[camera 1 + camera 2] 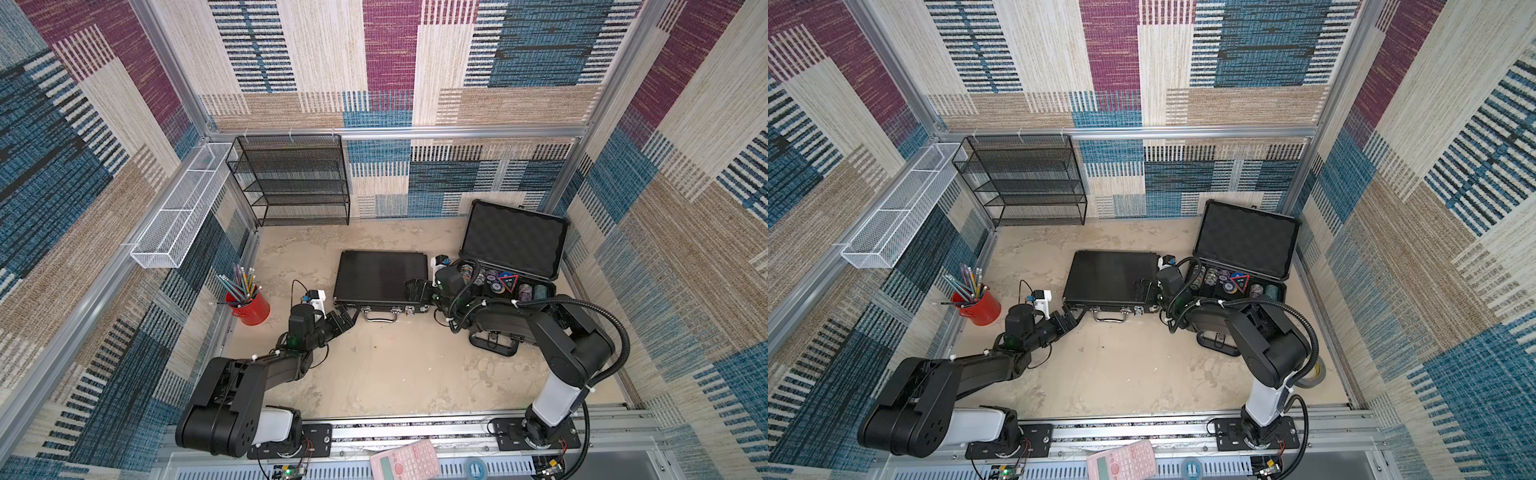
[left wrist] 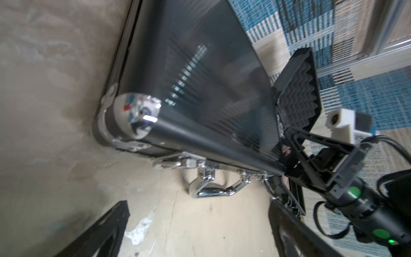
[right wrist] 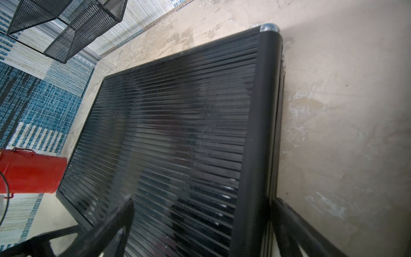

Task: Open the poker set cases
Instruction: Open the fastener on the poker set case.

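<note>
1. Clearly, the thicker case (image 1: pixel 515 241) is sitting at the right of the desk (image 1: pixel 395 374) with its lid standing up and chips showing, so that half of the job is looking done.
2. The slim black case (image 1: pixel 380 276) is lying flat and closed in the middle of the desk, just beside the open one. Its handle (image 1: pixel 380 316) and silver latches (image 2: pixel 178 161) are facing the robot, which is putting them within reach of both arms.
3. The left gripper (image 1: pixel 351 315) is hovering at the case's near left corner. Its fingers (image 2: pixel 106 227) are spread wide with nothing between them, probably lining up on the nearest latch.
4. The right gripper (image 1: pixel 411 289) is sitting at the case's right edge near the front corner. Its fingers (image 3: pixel 111 222) are open, one over the ribbed lid and one outside the side wall. They are straddling the edge rather than pinching it, likely steadying the case or preparing to raise the lid.
5. Whether the latches are undone, I cannot tell.
</note>
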`<state>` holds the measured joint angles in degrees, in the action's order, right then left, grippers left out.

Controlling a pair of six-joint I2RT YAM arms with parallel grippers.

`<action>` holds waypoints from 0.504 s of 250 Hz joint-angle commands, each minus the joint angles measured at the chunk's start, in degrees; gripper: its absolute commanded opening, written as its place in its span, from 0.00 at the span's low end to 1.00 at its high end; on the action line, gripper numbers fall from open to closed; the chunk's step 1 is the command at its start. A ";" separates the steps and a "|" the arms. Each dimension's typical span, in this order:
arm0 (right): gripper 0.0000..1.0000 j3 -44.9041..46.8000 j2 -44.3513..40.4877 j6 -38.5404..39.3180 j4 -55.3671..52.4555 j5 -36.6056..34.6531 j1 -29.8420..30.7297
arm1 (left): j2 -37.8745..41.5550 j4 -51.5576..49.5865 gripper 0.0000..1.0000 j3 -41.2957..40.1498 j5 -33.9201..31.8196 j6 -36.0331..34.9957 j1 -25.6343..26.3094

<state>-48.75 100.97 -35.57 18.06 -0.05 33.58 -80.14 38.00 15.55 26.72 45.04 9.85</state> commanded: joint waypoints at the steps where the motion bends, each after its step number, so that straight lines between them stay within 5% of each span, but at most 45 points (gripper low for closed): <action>1: 0.97 0.75 1.08 -0.87 -10.86 -0.45 -0.14 | -2.78 3.95 0.99 0.09 3.35 -1.18 -0.16; 126: 0.97 0.70 1.59 -1.14 -11.02 -0.56 -0.14 | -18.20 29.10 0.97 -1.46 9.63 4.00 -1.67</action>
<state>-48.80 101.30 -35.57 18.09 -0.16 33.58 -95.55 61.93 15.14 35.03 45.58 8.56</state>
